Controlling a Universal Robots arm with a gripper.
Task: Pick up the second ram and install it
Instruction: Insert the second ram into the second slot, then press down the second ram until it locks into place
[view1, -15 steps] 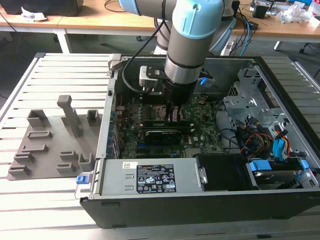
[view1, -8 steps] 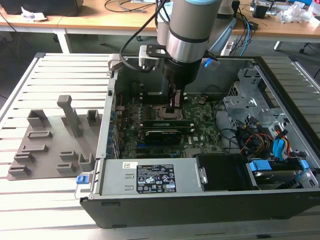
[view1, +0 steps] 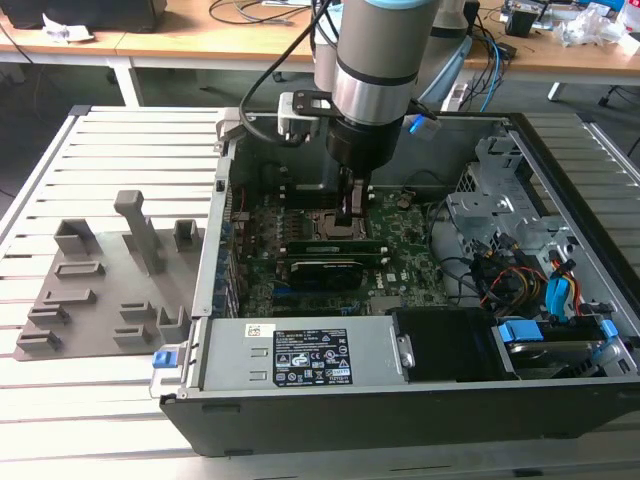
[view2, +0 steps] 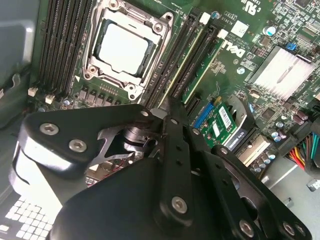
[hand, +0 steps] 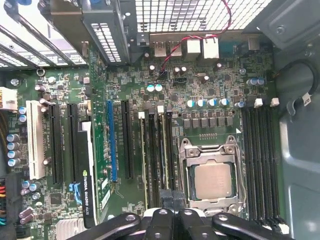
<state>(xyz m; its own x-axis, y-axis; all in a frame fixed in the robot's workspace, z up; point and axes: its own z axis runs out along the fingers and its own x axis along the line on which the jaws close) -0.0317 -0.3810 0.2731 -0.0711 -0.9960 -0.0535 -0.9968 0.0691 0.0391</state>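
Observation:
The second ram is a thin green stick standing on edge in a memory slot beside the processor socket, and shows as a pale line in the first wrist view. My gripper reaches straight down into the open computer case over the motherboard. Its black fingers are drawn together on nothing, above and clear of the stick, toward the processor socket, in both wrist views. The stretch of the stick under the fingers is hidden. Another green stick sits in a slot farther from the socket.
A black graphics card lies just in front of the memory slots. The power supply fills the case's near side. A drive cage with coloured cables stands at the exterior view's right. A grey parts fixture lies on the slatted table outside the case.

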